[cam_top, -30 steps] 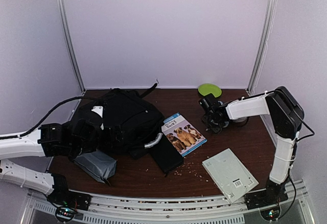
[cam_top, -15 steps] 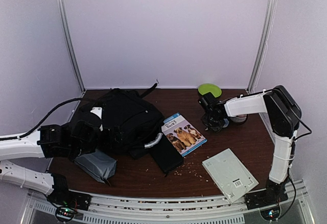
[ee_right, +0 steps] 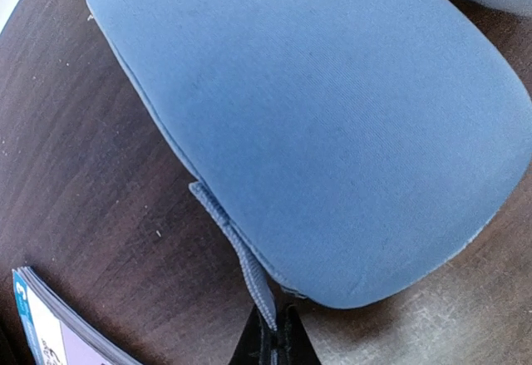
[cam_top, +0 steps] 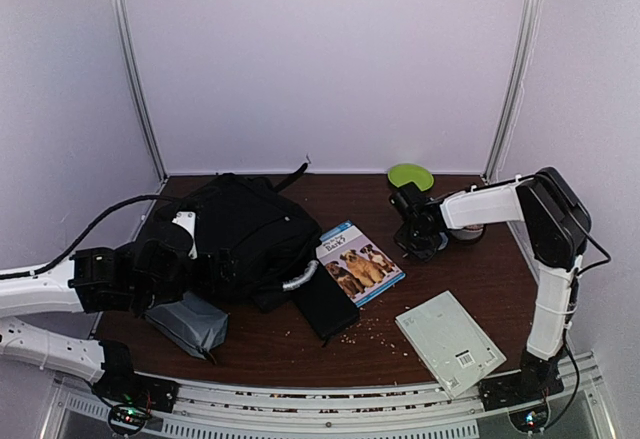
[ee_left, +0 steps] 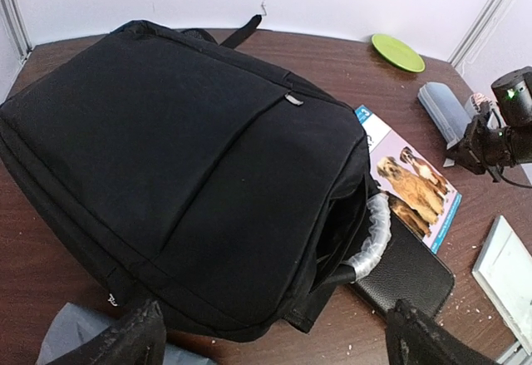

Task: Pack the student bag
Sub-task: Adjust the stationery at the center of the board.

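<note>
Down at the far right of the surface (cam_top: pixel 470 279), the right hand (ee_right: pixel 270 337) has its fingertips pressed together, pinching the end of a narrow fabric tab (ee_right: pixel 237 249) that trails off the edge of a blue-grey soft case (ee_right: pixel 332 115). The case lies flat on the dark wood and fills most of the wrist view; a corner of a book (ee_right: pixel 41 323) shows at the lower left of it. From above, this hand sits low, just right of that book – its cover shows dogs – and just in front of a green disc (cam_top: pixel 411 175) at the back edge. The left hand (ee_left: pixel 278 332) is spread wide, one finger (ee_left: pixel 133 340) at each lower corner of its own view, holding nothing. It hangs over the near left end of the student bag (ee_left: pixel 183 157), though whether it touches the fabric cannot be told. The student bag lies flat across the left half of the surface – by far the biggest thing there – with a strap reaching toward the back wall. Its handle (ee_left: pixel 371 236), wrapped in clear plastic, rests at its right end against a flat black case (ee_left: pixel 411 269), which lies beside the book's near edge. A grey pouch (cam_top: pixel 185 321) lies at the bag's near left corner, under the left arm. A white panel (cam_top: pixel 448 342) sits near the front right, well apart from the bag, with crumbs scattered between it and the black case.
</note>
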